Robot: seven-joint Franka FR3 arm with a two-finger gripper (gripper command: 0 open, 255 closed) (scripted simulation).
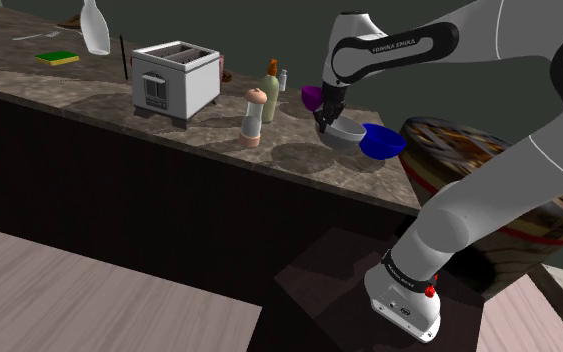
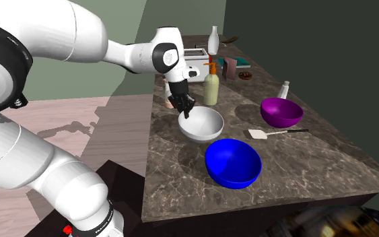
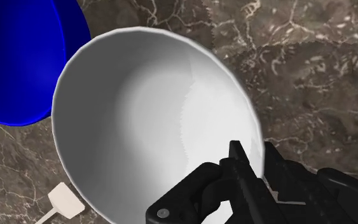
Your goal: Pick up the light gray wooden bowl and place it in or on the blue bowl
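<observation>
I see my black two-finger gripper [image 3: 252, 162] closed narrowly, pinching the rim of the plain white-grey round bowl [image 2: 202, 125]. That bowl is just beside the glossy blue bowl [image 2: 233, 163] on the dark veined stone countertop [image 2: 316, 158].

The dark marbled worktop [image 1: 69, 85] carries a white toaster [image 1: 176, 82], with a pale pink grinder [image 1: 254, 118] and an orange-topped bottle [image 2: 211, 86] near it. At the far end stand a white vase [image 1: 94, 27] and a green-and-yellow sponge [image 1: 57, 58]. A purple bowl [image 2: 281, 112] sits just beside a white spatula [image 2: 268, 133], with a small shaker [image 2: 284, 89] near them.
</observation>
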